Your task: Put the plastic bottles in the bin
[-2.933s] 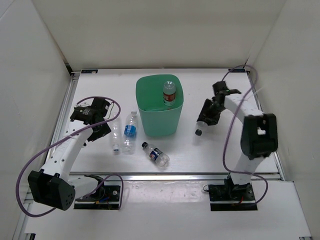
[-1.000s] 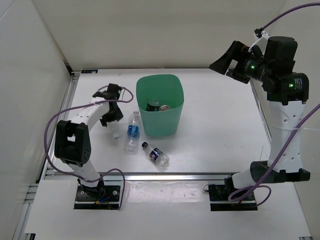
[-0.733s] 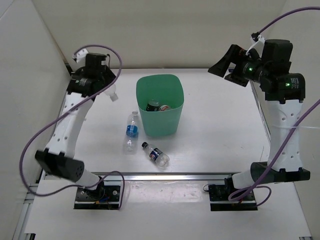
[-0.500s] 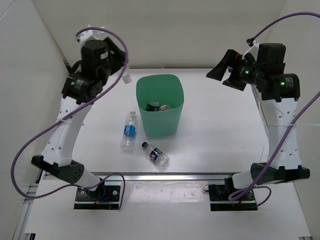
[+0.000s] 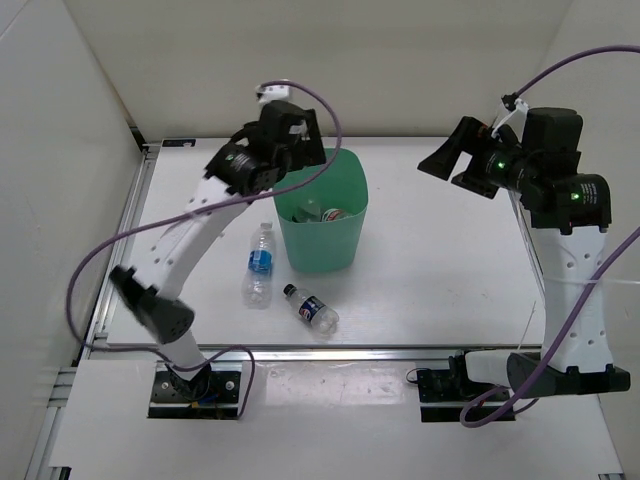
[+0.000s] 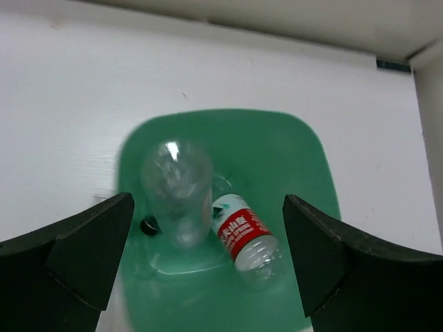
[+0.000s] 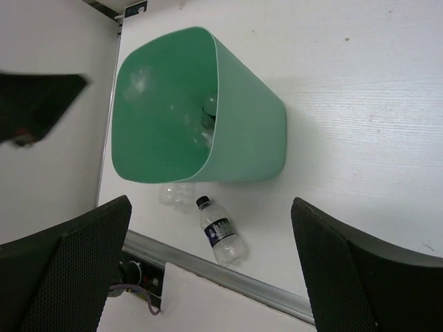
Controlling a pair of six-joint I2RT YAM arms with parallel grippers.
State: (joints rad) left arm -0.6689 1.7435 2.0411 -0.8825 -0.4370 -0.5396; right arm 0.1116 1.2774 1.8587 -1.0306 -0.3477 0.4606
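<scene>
The mint-green bin (image 5: 322, 245) stands mid-table. My left gripper (image 5: 303, 152) hangs open right over its mouth. In the left wrist view the jaws stand wide apart around the left gripper's midpoint (image 6: 208, 228), and a clear unlabelled bottle (image 6: 176, 190), blurred, is loose inside the bin (image 6: 304, 173). A red-labelled bottle (image 6: 243, 235) lies on the bin floor, and a black cap (image 6: 148, 225) shows there too. A blue-labelled bottle (image 5: 260, 262) lies on the table left of the bin and a dark-labelled bottle (image 5: 312, 308) in front of it. My right gripper (image 5: 447, 157) is raised, open and empty.
White walls close in the table on the left, back and right. A metal rail (image 5: 330, 352) runs along the near edge. In the right wrist view the dark-labelled bottle (image 7: 220, 232) lies close to that rail (image 7: 228, 273), beside the bin (image 7: 242, 138).
My left arm lifted a clear bottle from the table left of the bin, swung it over the bin and let it go. My right arm rose and its gripper opened.
</scene>
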